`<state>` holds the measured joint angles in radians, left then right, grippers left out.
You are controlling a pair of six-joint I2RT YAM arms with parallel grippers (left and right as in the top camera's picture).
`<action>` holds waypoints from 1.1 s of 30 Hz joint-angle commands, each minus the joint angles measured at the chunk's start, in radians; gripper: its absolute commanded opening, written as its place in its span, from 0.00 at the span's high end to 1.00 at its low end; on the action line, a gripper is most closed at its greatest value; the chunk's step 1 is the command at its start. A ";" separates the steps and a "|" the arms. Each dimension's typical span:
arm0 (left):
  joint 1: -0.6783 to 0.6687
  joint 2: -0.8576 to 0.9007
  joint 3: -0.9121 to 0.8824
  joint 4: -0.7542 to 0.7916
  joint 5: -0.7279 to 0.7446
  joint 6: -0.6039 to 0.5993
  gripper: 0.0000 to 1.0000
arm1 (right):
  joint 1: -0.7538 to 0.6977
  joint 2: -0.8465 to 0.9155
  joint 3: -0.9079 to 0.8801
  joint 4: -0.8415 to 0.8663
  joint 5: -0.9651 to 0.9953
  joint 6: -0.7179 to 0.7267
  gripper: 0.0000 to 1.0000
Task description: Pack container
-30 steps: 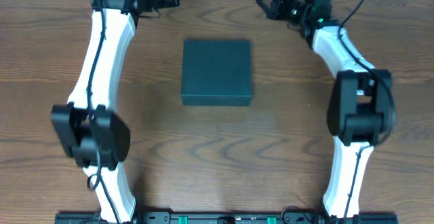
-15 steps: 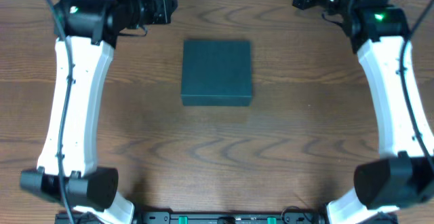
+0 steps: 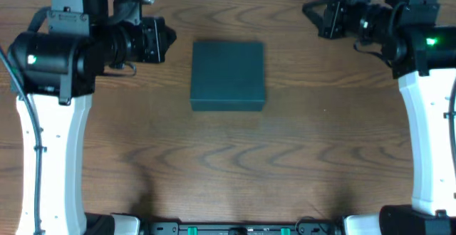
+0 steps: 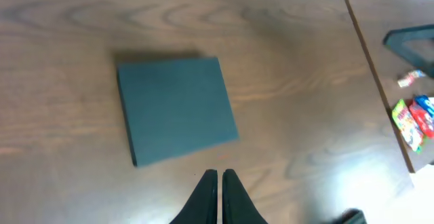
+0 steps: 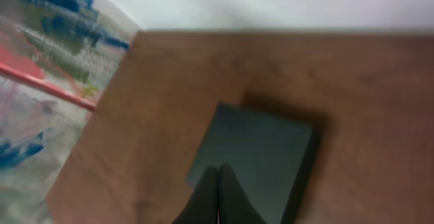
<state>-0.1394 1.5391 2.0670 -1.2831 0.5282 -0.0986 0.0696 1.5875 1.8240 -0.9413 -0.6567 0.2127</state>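
The container (image 3: 228, 75), a dark teal-black square box with its lid down, lies on the wooden table a little behind the middle. It also shows in the left wrist view (image 4: 175, 107) and in the right wrist view (image 5: 261, 157). My left gripper (image 3: 169, 39) hangs high to the left of the box, its fingers (image 4: 220, 176) shut and empty. My right gripper (image 3: 309, 11) hangs high at the back right of the box, its fingers (image 5: 218, 171) shut and empty.
Several colourful snack packets (image 4: 413, 119) lie below the table's edge in the left wrist view, beside a dark frame (image 4: 410, 41). A painted sheet (image 5: 47, 68) lies past the table's edge in the right wrist view.
Both arms have risen and swung outward, so their grippers sit lower in the overhead view. The box has not moved.
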 commanded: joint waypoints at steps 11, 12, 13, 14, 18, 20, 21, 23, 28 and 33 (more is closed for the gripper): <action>-0.002 -0.273 -0.079 -0.140 -0.011 0.112 0.94 | 0.072 -0.204 -0.042 -0.326 0.197 -0.159 0.98; -0.002 -0.301 -0.121 -0.131 -0.011 0.112 0.94 | 0.074 -0.239 -0.085 -0.320 0.198 -0.164 0.98; -0.002 -0.329 -0.171 -0.120 -0.010 0.114 0.94 | 0.074 -0.273 -0.131 -0.306 0.197 -0.166 0.98; -0.002 -0.364 -0.237 -0.103 -0.002 0.114 0.94 | 0.074 -0.315 -0.196 -0.283 0.196 -0.166 0.98; -0.002 -0.531 -0.542 0.033 0.069 0.109 0.94 | 0.074 -0.513 -0.506 -0.146 0.169 -0.155 0.99; -0.002 -0.595 -0.649 0.074 0.076 0.092 0.94 | 0.074 -0.587 -0.608 -0.103 0.166 -0.131 0.98; -0.002 -0.632 -0.711 0.092 0.076 0.088 0.94 | 0.074 -0.629 -0.665 -0.081 0.166 -0.121 0.98; -0.002 -0.694 -0.816 0.116 0.075 0.084 0.94 | 0.074 -0.704 -0.755 -0.049 0.166 -0.112 0.99; -0.002 -0.832 -1.055 0.203 0.151 0.055 0.94 | 0.074 -0.858 -0.940 0.001 0.166 -0.074 0.98; -0.002 -0.924 -1.228 0.299 0.180 -0.050 0.94 | 0.074 -0.935 -1.052 0.018 0.166 -0.026 0.98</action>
<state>-0.1394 0.6422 0.8795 -0.9962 0.6746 -0.0860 0.1364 0.6685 0.7982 -0.9272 -0.4850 0.1490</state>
